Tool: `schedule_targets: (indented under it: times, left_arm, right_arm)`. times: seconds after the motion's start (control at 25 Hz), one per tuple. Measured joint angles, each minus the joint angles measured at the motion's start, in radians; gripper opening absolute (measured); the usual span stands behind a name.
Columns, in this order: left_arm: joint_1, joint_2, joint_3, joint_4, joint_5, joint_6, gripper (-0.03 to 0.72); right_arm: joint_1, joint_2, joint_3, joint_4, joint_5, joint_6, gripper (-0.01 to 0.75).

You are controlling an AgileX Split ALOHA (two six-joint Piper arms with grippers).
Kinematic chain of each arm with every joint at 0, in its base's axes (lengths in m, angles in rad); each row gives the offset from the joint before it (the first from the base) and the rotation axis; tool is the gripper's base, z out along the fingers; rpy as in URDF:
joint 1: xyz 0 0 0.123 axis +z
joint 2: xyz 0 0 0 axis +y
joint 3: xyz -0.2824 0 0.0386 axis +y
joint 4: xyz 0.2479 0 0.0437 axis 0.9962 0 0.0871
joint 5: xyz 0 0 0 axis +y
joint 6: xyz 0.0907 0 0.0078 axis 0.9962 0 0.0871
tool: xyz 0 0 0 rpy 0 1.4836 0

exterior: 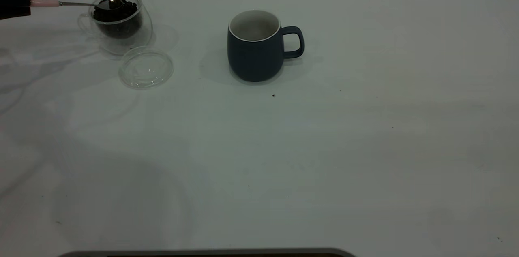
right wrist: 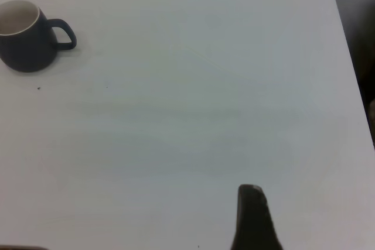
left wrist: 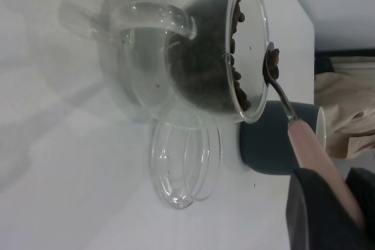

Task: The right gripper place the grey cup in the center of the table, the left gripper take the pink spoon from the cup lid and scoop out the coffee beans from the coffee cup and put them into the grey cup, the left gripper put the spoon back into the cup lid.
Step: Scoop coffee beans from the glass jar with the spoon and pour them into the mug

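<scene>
White table (exterior: 365, 147): left gripper (exterior: 14, 1) holds unlabelled spoon (exterior: 81, 4).

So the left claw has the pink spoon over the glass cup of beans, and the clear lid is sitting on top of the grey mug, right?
Not the lid. The exterior view shows the clear round lid lying flat on the white table beside the glass cup of coffee beans, apart from the grey ceramic mug. The rest holds.

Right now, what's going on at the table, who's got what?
The left gripper holds the pink spoon by its handle, its bowl over the coffee beans in the glass coffee cup at the table's far left. The clear lid lies beside that cup with nothing on it. The grey cup stands upright mid-table, looking empty. The right gripper is off to the right, holding nothing visible.
</scene>
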Motion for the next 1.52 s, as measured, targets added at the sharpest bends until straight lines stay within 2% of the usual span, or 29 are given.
schedule_targets:
  times: [0.68, 1.0, 1.52]
  left_arm:
    - [-0.011, 0.0, 0.0, 0.0, 0.0, -0.067, 0.135]
    - [-0.098, 0.0, 0.0, -0.023, 0.0, -0.072, 0.135]
    - [-0.286, 0.0, 0.0, -0.055, 0.0, -0.075, 0.134]
  right_arm:
    - [0.0, 0.0, 0.0, 0.0, 0.0, 0.0, 0.536]
    - [0.0, -0.001, 0.0, 0.0, 0.0, -0.001, 0.536]
    - [0.0, -0.001, 0.0, 0.0, 0.0, -0.001, 0.536]
